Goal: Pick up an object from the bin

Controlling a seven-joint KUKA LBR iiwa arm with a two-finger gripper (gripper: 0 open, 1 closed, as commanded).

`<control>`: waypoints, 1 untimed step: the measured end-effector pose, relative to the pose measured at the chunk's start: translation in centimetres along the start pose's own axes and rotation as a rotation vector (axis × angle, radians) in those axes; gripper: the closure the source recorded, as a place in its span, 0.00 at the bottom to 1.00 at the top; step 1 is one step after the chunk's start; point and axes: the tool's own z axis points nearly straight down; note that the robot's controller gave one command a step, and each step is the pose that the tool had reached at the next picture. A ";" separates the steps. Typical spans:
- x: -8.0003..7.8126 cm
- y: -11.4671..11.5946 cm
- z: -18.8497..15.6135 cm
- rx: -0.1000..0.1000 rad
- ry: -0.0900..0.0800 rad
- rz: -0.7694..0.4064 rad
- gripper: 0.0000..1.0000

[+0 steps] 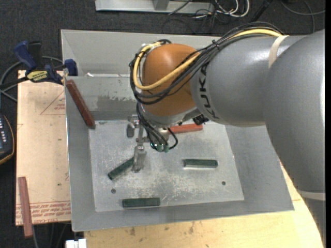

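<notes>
Camera view: gripper [138, 163] is down at the floor of the bin [103, 50], left of centre. Its tip is at the upper-right end of a tilted dark green bar [120, 169]. Open, closed or gripping: cannot tell. A second green bar [200, 164] lies flat to the right, a third green bar [140, 202] near the front wall. A red-brown bar [80, 103] leans on the left wall. An orange-red bar [187, 128] sits partly under the wrist.

I saw a grey bin [103, 50] with a pale-speckled floor, three dark green bars [200, 163], one red bar [186, 128] and, at left, a reddish-brown bar [79, 104].
</notes>
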 end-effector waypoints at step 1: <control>-1.4 2.7 9.6 0.000 -0.003 -0.150 0.00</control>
